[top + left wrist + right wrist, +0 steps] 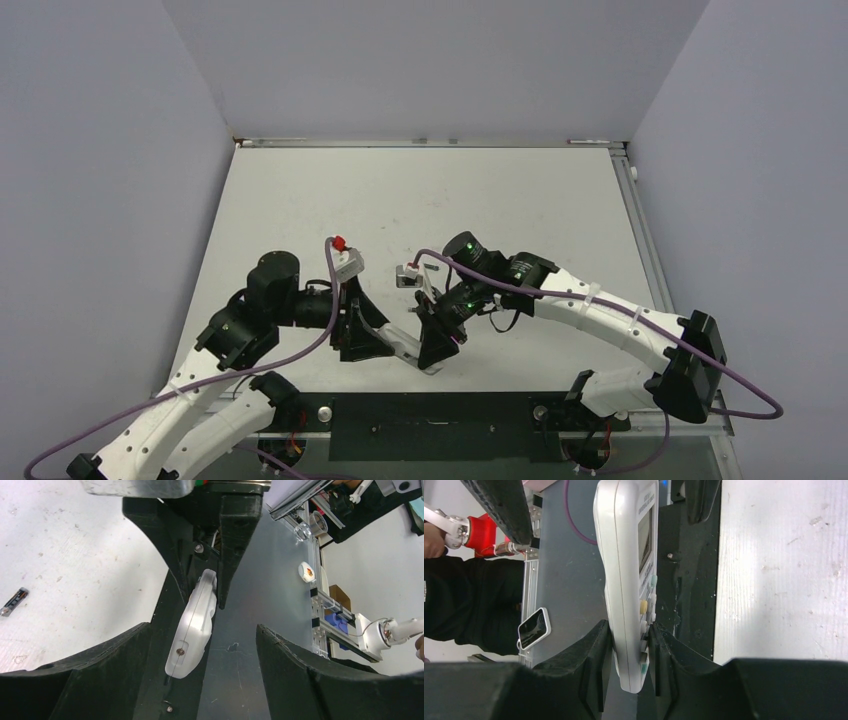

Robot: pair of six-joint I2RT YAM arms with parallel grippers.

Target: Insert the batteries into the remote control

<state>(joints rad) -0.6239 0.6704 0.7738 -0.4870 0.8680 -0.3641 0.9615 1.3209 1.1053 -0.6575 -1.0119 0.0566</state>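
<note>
The remote control is a slim white bar, held on edge with its screen and buttons facing right. My right gripper is shut on its lower end. In the top view the remote control hangs between the two grippers near the table's front edge, with the right gripper at its right. My left gripper stands open around the remote's other end. The remote is close to the left finger and a wide gap separates it from the right finger. One small dark battery lies on the white table, off to the left.
A black strip runs along the table's near edge under the grippers. Beyond that edge are metal framing and a small phone-like device. Grey walls enclose the table on three sides.
</note>
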